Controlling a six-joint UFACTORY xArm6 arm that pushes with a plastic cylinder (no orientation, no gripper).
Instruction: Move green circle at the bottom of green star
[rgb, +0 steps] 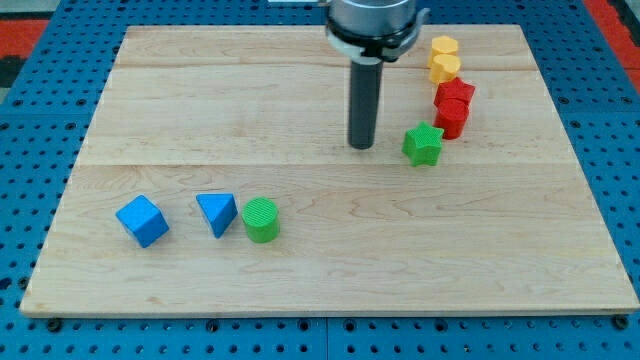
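- Board (330, 270): light wooden table top, you see it sitting on a blue pegboard surface (30, 200).
- Rod (362, 100): dark, straight, upright, coming down from the arm's grey mount at the view's top centre.
- My tip (361, 147): you see it on the board, just left of the green star, apart from it, no contact.
- Hand state: you have no jaws to read here, only the bare rod; it holds nothing and touches no block.
- Green star (423, 144): you find it right of centre in the board's upper half, just right of my tip.
- Green circle (261, 220): a short cylinder in the lower left part of the board, well apart from the green star and from my tip.
- You can check: the green circle sits lower and far to the view's left of the star, not under it.
- Blue triangle (217, 213): just beside the green circle on its left; touching or a thin gap, cannot tell.
- Blue cube (142, 221): further left, near the triangle but apart from it.
- Red blocks: one (455, 93) above another (451, 118), packed together just up and right of the green star; exact shapes unclear. The lower one is very near the star; contact cannot be told.
- Yellow blocks: one (444, 47) above another (445, 68), touching, at the top right, just above the red pair; the upper one looks six-sided, the lower one heart-shaped.
- You see the right-side blocks forming a rough column, yellow, red, then the star at its lower end.
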